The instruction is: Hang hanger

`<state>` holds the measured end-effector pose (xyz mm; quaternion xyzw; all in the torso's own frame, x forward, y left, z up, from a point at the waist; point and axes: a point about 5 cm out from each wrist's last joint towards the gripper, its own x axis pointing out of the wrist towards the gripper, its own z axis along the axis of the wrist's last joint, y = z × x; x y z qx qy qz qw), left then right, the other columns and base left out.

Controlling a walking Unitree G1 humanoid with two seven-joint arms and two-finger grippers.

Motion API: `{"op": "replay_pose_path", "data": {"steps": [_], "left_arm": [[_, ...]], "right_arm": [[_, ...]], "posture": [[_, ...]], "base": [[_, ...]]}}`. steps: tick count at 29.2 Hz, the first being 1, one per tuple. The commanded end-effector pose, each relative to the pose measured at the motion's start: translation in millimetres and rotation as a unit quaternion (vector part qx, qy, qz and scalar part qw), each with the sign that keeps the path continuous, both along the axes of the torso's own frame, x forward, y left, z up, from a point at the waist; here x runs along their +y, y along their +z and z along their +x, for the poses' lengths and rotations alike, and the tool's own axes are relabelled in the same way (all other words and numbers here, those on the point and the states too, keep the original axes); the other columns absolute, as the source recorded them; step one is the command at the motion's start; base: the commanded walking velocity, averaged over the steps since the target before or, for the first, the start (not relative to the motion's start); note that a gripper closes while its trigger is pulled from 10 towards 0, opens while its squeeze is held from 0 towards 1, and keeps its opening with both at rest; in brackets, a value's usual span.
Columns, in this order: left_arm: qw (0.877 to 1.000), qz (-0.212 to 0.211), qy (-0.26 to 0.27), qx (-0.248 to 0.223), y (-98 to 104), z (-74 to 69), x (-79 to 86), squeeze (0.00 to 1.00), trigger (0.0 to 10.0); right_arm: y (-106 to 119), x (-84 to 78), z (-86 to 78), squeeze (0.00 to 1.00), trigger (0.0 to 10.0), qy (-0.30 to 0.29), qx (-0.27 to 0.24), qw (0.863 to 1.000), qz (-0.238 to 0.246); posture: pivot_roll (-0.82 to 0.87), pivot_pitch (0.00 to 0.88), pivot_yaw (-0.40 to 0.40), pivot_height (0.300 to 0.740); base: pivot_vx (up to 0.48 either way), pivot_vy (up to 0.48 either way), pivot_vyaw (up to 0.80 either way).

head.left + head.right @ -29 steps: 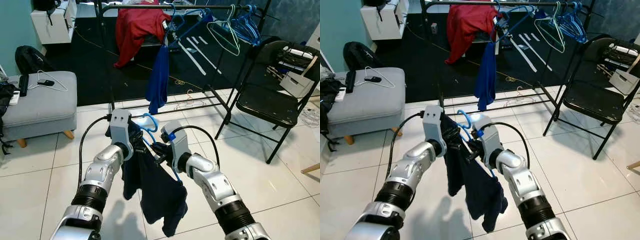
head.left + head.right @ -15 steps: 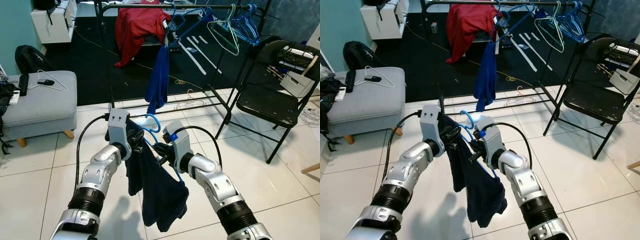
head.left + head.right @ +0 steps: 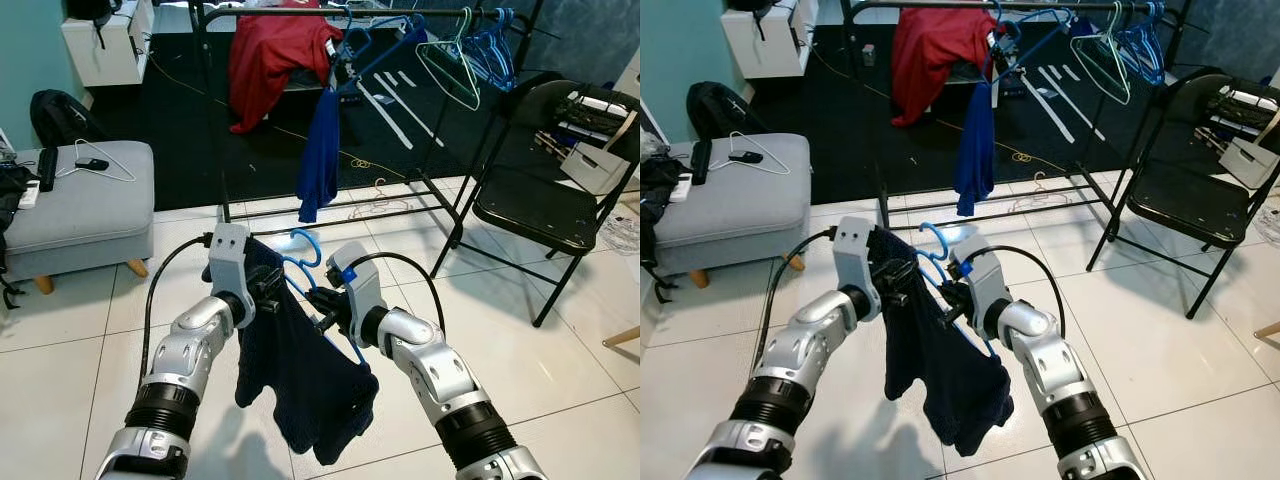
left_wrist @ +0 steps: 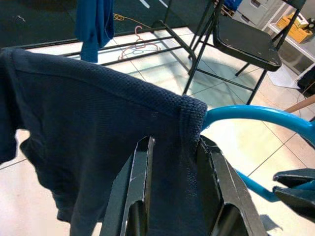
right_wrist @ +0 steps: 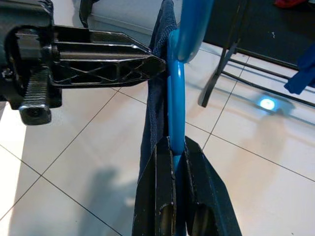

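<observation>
A blue plastic hanger (image 3: 305, 262) carries a dark navy shirt (image 3: 295, 375), held up between my arms over the white tiles. My left gripper (image 3: 268, 288) is open at the shirt's shoulder; its fingers (image 4: 140, 182) stand apart at the navy cloth (image 4: 88, 128) beside the hanger arm (image 4: 251, 115). My right gripper (image 3: 322, 302) is shut on the hanger; the wrist view has its fingers (image 5: 165, 196) clamped on the blue bar (image 5: 175, 118). The black clothes rack (image 3: 330, 14) stands ahead, apart from both grippers.
The rack holds a blue garment (image 3: 320, 150) and several empty hangers (image 3: 470, 55); a red garment lies behind it. A black folding chair (image 3: 535, 190) is at the right, a grey ottoman (image 3: 75, 205) at the left. A hanger lies on the floor (image 3: 375, 200) under the rack.
My left arm has stayed almost still at the shirt's shoulder. The right gripper holds the hanger in much the same place.
</observation>
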<state>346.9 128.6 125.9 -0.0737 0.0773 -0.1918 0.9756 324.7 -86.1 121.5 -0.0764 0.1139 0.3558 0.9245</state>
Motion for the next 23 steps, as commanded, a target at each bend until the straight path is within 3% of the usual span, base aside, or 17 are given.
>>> {"op": "replay_pose_path", "data": {"steps": [1, 15, 23], "left_arm": [[1.0, 0.0, -0.012, 0.008, -4, -4.3, 0.8, 0.0, 10.0], [1.0, 0.006, -0.007, 0.012, -4, -2.6, 0.6, 0.0, 10.0], [0.998, -0.035, -0.046, 0.006, 0, -8.4, -10.7, 0.0, 10.0]], "right_arm": [[1, -2.3, -0.9, 0.0, 10.0, -0.002, -0.001, 1.0, 0.002], [1, -2.6, -0.6, 0.0, 10.0, -0.003, -0.003, 1.0, 0.002], [1, -2.5, -1.2, 0.0, 10.0, -0.002, -0.003, 1.0, 0.001]], "posture": [[-0.07, 0.105, -0.043, 0.74], [-0.07, 0.095, -0.042, 0.74], [-0.07, 0.089, -0.044, 0.74]], "base": [[0.0, 0.0, 0.0], [0.0, 0.0, 0.0], [0.0, 0.0, 0.0]]}}
